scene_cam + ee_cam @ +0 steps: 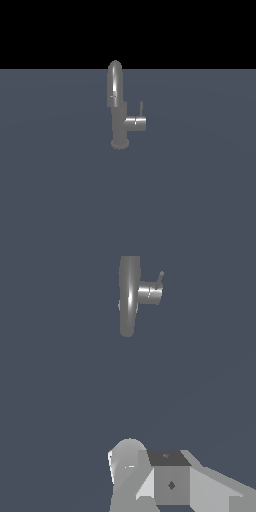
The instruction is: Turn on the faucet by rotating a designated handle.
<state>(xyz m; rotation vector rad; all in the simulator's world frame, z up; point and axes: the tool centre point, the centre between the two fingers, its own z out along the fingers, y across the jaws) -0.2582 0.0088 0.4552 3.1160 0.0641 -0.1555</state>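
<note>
The grey metallic faucet (119, 125) stands upright on a flat grey-blue surface, with its arched spout on top and a short side stub (136, 123) pointing to the exterior view's right. The handle (141, 108), a thin short lever, rises from the end of that stub. The wrist view sees the faucet (129, 296) from above, with the handle (160, 278) sticking out of the stub. My gripper (165, 476) shows only as grey blocky parts at the edge of the wrist view, well away from the faucet and touching nothing. Its jaws are not clearly shown. The arm is out of the exterior view.
The flat grey-blue surface (60, 190) stretches all around the faucet. Black background lies beyond its far edge in the exterior view. No other objects show.
</note>
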